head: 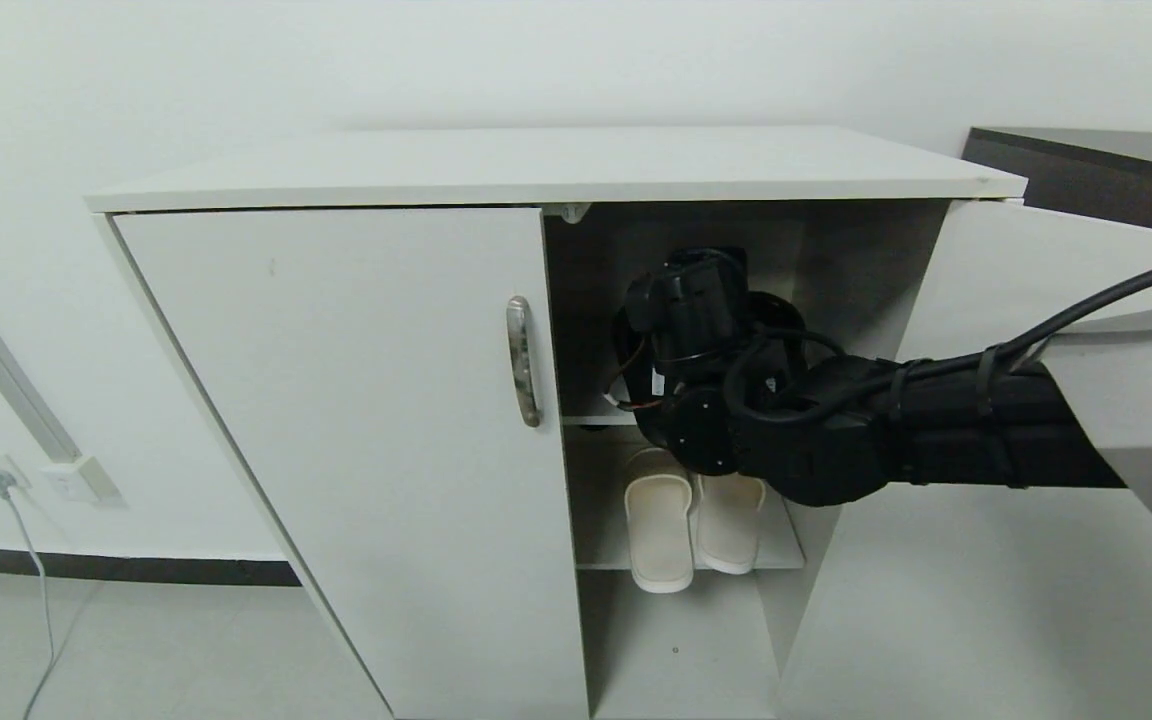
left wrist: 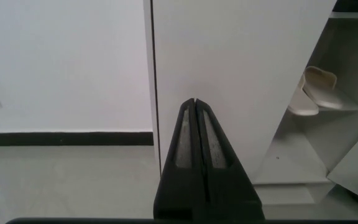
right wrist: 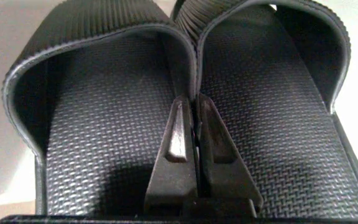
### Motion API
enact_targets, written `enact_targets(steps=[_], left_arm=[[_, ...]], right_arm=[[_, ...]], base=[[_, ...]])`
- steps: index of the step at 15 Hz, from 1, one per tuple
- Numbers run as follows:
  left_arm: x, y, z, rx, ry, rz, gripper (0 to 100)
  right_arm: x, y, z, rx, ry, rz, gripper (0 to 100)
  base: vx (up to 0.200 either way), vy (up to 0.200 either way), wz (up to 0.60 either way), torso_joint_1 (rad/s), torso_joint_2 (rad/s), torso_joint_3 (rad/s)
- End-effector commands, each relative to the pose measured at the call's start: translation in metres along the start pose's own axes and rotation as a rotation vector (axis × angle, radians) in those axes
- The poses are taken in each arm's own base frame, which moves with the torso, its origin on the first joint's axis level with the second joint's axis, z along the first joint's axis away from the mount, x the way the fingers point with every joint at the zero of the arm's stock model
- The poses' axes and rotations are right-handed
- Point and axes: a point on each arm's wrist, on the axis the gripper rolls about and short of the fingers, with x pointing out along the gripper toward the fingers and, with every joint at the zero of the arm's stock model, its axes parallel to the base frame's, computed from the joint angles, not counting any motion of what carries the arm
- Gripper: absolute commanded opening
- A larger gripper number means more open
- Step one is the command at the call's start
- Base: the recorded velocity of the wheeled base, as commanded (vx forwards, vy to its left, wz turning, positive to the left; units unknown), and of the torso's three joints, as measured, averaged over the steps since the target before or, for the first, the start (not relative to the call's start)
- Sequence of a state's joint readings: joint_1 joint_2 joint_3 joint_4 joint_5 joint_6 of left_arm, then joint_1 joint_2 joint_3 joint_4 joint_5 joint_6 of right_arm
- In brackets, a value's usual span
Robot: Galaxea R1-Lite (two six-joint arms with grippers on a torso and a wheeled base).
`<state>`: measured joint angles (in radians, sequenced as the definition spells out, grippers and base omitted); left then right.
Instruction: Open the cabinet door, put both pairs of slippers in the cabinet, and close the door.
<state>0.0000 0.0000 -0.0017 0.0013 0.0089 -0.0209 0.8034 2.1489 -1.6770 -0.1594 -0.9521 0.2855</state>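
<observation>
Right wrist view has the right gripper [right wrist: 196, 124] pinched on the dark grey slippers [right wrist: 104, 137], over the cabinet's [head: 536, 165] upper shelf [head: 591, 420] above the white slippers [head: 658, 530], so stowing the second pair seems underway; next, release, withdraw, then close the right door [head: 1026, 270].

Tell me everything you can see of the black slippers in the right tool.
The black slippers are a pair, rubbery-looking, with diamond-textured footbeds and ribbed straps arching over them. They lie side by side, and the right tool is shut on their touching inner edges. That arm's wrist is inside the cabinet's upper compartment; whether they rest on a shelf is unclear.
</observation>
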Motion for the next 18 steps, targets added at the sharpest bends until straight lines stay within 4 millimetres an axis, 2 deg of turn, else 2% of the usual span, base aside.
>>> enact_targets(steps=[1,6,14,15,18], left_arm=[[0.000,0.000,0.000,-0.001,0.000,0.000,0],[0.000,0.000,0.000,-0.001,0.000,0.000,0],[0.000,0.000,0.000,-0.002,0.000,0.000,0],[0.000,0.000,0.000,-0.002,0.000,0.000,0],[0.000,0.000,0.000,-0.002,0.000,0.000,0]], right_arm=[[0.015,0.005,-0.004,-0.004,-0.001,-0.016,0],[0.032,0.006,0.004,0.006,-0.006,-0.037,0],[0.041,0.008,-0.005,-0.010,0.010,-0.049,0],[0.041,0.008,-0.006,-0.011,0.011,-0.051,100],[0.035,0.003,-0.001,-0.010,0.012,-0.048,100]], base=[[0.000,0.000,0.00,0.000,0.00,0.000],[0.000,0.000,0.00,0.000,0.00,0.000],[0.000,0.000,0.00,0.000,0.00,0.000],[0.000,0.000,0.00,0.000,0.00,0.000],[0.000,0.000,0.00,0.000,0.00,0.000]])
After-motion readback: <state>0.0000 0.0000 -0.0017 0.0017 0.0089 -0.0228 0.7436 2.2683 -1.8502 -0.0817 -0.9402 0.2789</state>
